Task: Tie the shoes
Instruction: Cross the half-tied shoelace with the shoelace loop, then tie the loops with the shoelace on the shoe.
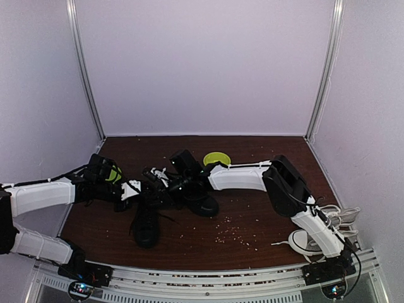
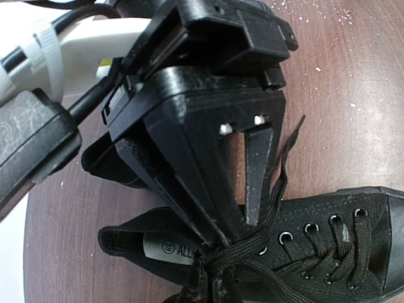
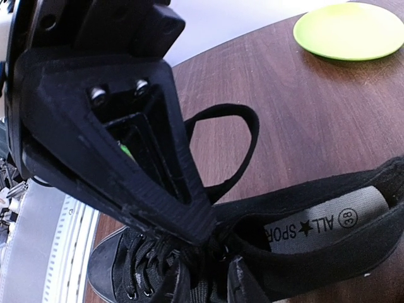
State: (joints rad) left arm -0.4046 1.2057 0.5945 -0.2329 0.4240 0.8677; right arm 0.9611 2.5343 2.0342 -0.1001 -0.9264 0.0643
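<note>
both grippers in on the black pair, mid-table
brown table [image 1: 252, 221] first, and the black shoes [image 1: 146, 224] sit side by side just left of centre, toes roughly toward 6 o'clock; grey-and-white sneakers [image 1: 306, 243] are off at 4 o'clock by the right arm's base, and the green plate [image 1: 216, 158] is at 12 o'clock of the pair. left gripper [image 2: 237, 235] is clenched tight on a lace [image 2: 284, 164] near the top eyelets, right gripper [image 3: 199, 230] is pinching a lace loop [image 3: 252, 132] by the same shoe's opening.
</note>
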